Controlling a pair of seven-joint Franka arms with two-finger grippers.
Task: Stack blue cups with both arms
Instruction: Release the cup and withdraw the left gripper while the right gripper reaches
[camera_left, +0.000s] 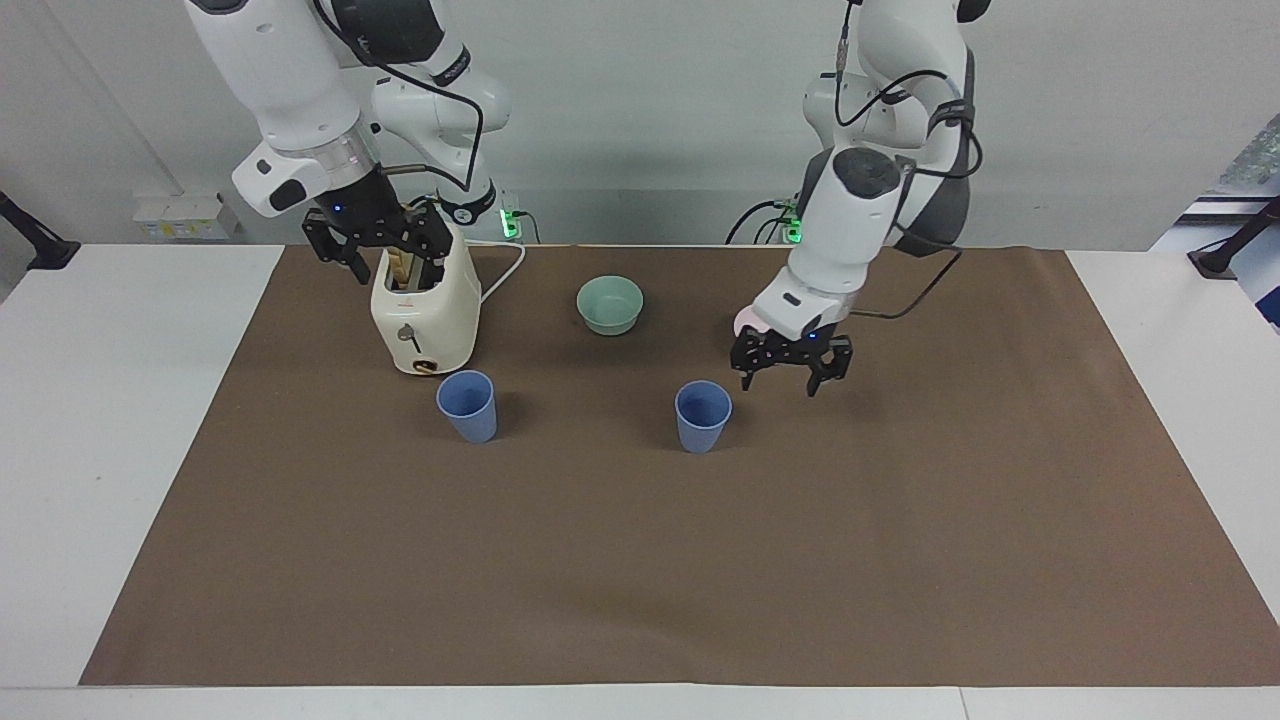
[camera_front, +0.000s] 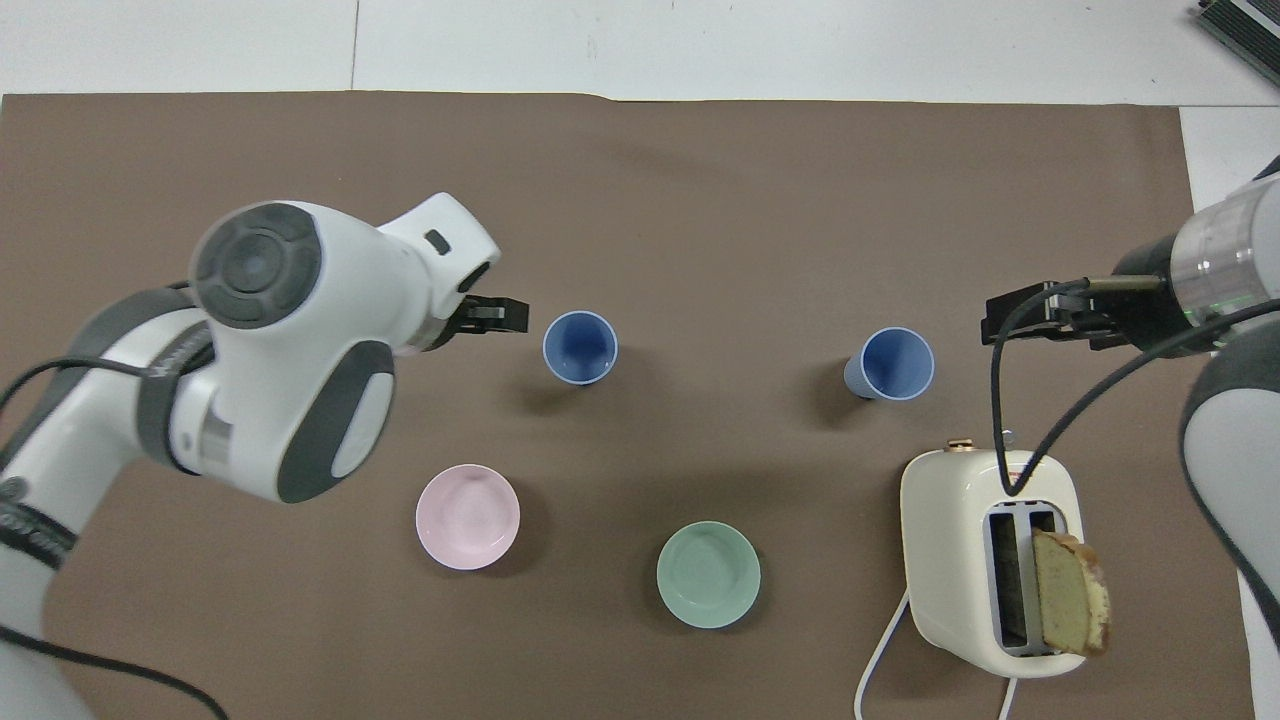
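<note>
Two blue cups (camera_left: 703, 416) (camera_left: 467, 405) stand apart, unstacked; left gripper (camera_left: 790, 372) and right gripper (camera_left: 375, 243) gape empty; next, someone grabs a cup.

Two blue cups (camera_left: 703, 416) (camera_left: 467, 405), matt smooth plastic, brown table cover (camera_left: 640, 560), matt and cloth-like, cream toaster (camera_left: 425, 320), glossy smooth shell, mint bowl (camera_left: 610, 304), satin finish

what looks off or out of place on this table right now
Only the slice of bread: it sticks up out of the toaster and leans over its edge rather than sitting down in the slot. Both blue cups stand upright and apart, unstacked. Nothing is spilled or visibly damaged.
</note>
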